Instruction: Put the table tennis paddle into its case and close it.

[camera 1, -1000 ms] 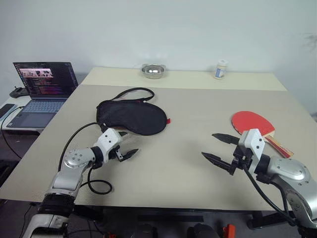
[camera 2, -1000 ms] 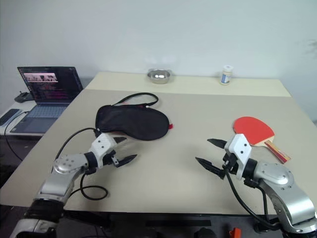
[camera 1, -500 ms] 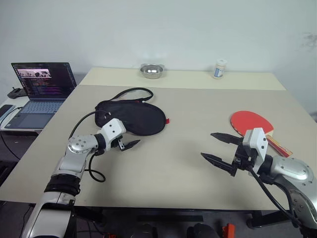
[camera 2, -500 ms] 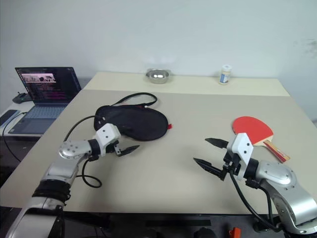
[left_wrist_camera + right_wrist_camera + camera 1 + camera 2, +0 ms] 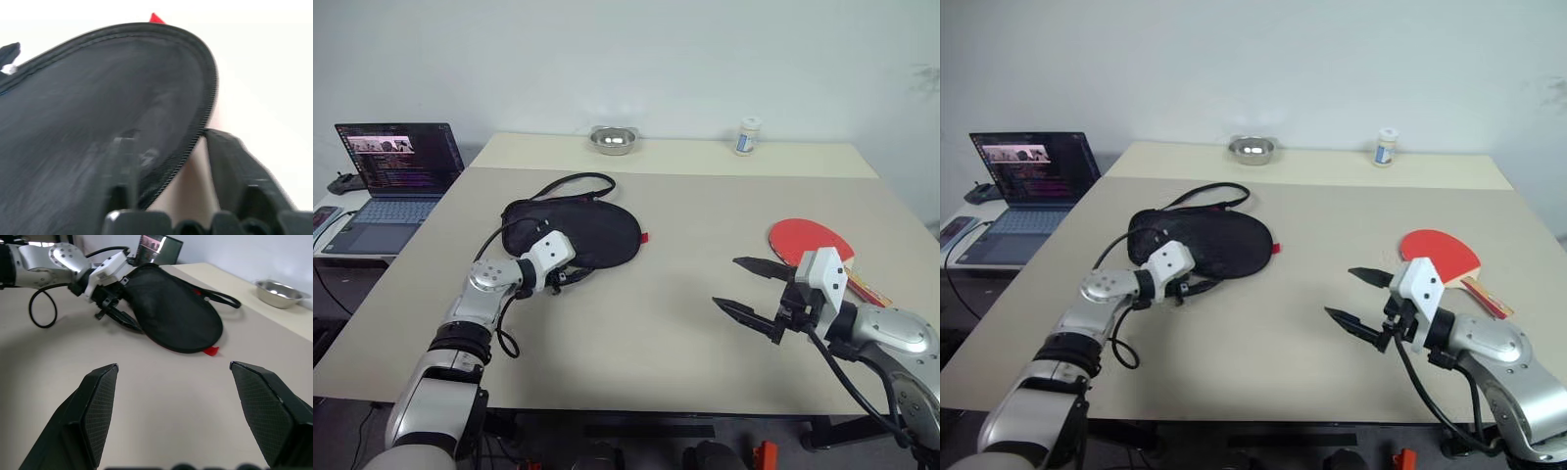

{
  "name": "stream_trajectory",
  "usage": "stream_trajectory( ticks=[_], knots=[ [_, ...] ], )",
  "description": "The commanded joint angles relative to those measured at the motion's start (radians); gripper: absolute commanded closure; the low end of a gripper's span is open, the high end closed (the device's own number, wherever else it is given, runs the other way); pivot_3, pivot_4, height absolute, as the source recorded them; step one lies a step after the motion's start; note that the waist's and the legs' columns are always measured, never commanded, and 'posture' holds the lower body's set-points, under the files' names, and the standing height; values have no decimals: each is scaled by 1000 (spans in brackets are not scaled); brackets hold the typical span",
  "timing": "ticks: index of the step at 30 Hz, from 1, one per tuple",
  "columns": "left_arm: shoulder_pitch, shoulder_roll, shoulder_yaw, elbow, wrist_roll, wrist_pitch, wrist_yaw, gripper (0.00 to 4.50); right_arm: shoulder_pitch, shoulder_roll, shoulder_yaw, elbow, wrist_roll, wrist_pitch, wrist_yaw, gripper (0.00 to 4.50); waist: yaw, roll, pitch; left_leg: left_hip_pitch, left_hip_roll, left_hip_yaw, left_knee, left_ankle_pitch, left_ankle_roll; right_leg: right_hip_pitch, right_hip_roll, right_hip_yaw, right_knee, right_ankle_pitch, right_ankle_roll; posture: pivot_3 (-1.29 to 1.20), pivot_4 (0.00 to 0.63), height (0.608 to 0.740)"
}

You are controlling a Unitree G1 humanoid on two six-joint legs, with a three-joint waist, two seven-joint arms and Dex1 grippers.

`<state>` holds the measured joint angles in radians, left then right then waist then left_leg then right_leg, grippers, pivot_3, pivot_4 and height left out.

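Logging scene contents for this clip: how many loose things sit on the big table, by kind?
Paddle case: 1
Table tennis paddle: 1
Metal bowl: 1
Small white bottle: 1
Total: 4

Blk case [image 5: 578,231], red-faced paddle [image 5: 808,241], beige table [image 5: 675,304].

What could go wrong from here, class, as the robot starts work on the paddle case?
1. The left hand is open around only the zip edge of the case; the soft fabric may slip free.
2. Pulling could drag the cord loop along.
3. The table tennis paddle lies close behind the open right hand, which could knock it.
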<state>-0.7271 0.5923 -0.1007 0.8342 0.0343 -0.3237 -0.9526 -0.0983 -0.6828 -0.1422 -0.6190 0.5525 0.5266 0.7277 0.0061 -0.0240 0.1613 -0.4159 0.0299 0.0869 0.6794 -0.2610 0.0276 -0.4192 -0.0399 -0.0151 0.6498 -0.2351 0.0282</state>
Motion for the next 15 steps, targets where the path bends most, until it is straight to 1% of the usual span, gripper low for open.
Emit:
stream_trajectory(
  ticks=[1, 3, 8, 15],
  knots=[
    [-29, 26, 34, -17, -22, -33, -3, 3889, -14, -11, -32, -36, 28, 10, -12, 507, -1, 0, 0, 0, 0, 0, 0, 0, 0, 0, 0, 0, 0, 0, 0, 0, 150, 740],
    [-28, 30, 37, -24, -25, -32, -9, 4475, -18, -12, -30, -33, 28, 10, -16, 507, -1, 0, 0, 0, 0, 0, 0, 0, 0, 0, 0, 0, 0, 0, 0, 0, 150, 740],
    [8, 30, 39, -113, -43, 8, -28, 4475, -25, -15, -24, -22, 26, 6, -17, 507, -1, 0, 0, 0, 0, 0, 0, 0, 0, 0, 0, 0, 0, 0, 0, 0, 150, 740],
    [96, -23, 29, -381, -114, 252, -35, 4475, -29, -19, -21, -9, 20, 0, -12, 507, -2, 0, 0, 0, 0, 0, 0, 0, 0, 0, 0, 1, 0, 0, 0, 0, 150, 740]
  ],
)
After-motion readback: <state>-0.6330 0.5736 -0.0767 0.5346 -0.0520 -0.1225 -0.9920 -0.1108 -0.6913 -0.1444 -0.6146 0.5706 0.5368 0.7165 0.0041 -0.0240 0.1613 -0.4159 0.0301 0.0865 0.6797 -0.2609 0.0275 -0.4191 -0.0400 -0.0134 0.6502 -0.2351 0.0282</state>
